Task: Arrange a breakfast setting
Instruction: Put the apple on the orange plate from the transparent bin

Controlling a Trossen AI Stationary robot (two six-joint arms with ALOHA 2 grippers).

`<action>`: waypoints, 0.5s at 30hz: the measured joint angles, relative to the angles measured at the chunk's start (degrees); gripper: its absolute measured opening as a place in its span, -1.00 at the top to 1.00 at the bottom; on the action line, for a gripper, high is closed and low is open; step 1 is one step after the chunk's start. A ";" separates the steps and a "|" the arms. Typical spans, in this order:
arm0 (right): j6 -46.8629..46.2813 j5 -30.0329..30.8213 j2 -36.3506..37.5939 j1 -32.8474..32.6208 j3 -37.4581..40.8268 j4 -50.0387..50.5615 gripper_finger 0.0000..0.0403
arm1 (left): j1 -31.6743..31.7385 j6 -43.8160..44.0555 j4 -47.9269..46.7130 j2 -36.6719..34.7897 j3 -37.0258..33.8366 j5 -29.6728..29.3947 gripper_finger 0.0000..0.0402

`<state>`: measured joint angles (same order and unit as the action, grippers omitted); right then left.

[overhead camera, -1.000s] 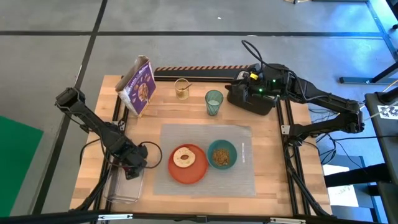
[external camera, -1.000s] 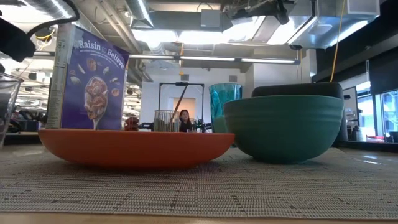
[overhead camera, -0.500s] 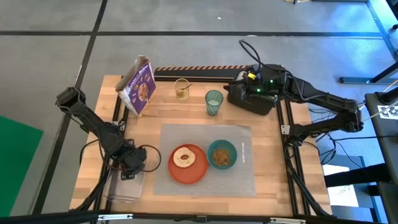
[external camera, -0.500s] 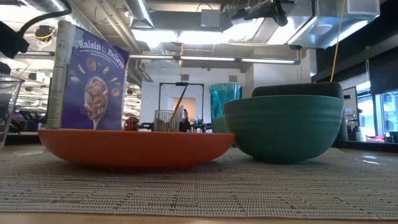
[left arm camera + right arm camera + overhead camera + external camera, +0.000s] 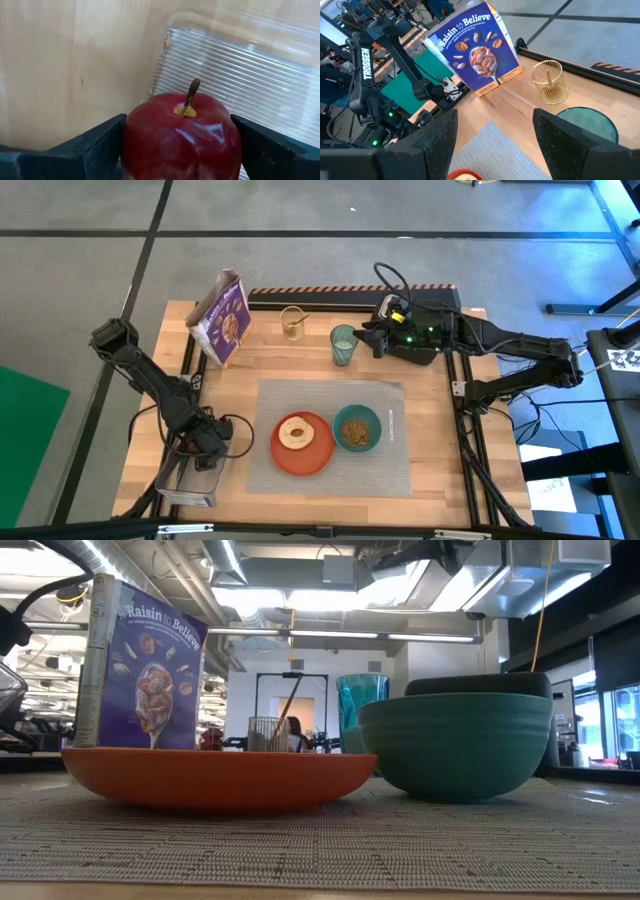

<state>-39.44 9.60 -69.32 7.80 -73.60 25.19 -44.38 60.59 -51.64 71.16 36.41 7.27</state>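
My left gripper (image 5: 203, 452) is at the near left, shut on a dark red apple (image 5: 181, 135) over a clear ribbed container (image 5: 235, 70). On the grey placemat (image 5: 385, 405) sit an orange plate (image 5: 305, 460) bearing a bagel-like ring (image 5: 296, 432) and a teal bowl (image 5: 357, 427) holding brown cereal. A translucent green cup (image 5: 343, 343) stands beyond the mat. My right gripper (image 5: 495, 130) hangs open and high just right of that cup, holding nothing. My left gripper pinches the apple's two opposite sides (image 5: 131, 142) between its two fingers (image 5: 95, 150). The fingers come from above and point down. The apple sits upright with its stem (image 5: 191, 92) up. I cannot tell whether it rests on the container or hangs clear.
A purple cereal box (image 5: 222, 318) stands at the far left, and a small gold wire holder (image 5: 292, 322) is beside it. A black toaster (image 5: 425, 345) sits at the far right under my right arm. Bare wood lies between the container and the mat.
My right gripper has swung from over the toaster toward the table's left, ending beside the green cup. My left gripper has moved a little toward the near edge and down, over the clear container. The container has tipped.
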 joint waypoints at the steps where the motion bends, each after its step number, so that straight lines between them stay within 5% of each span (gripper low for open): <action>1: 0.00 0.31 -0.02 -0.09 0.00 -0.01 -0.24 | -0.02 0.25 -0.09 0.00 0.17 0.00 -0.68; 8: 0.02 0.38 -0.02 -0.09 0.00 -1.96 -0.24 | -0.45 2.89 -0.34 0.09 0.23 -0.50 -0.48; 15: 0.02 0.33 -0.02 -0.08 0.00 -2.32 -0.24 | -1.20 5.46 -1.34 0.14 0.74 -0.10 -0.48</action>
<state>-39.42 9.93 -69.34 7.73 -73.60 22.87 -45.59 66.05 -52.98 71.30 37.14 7.17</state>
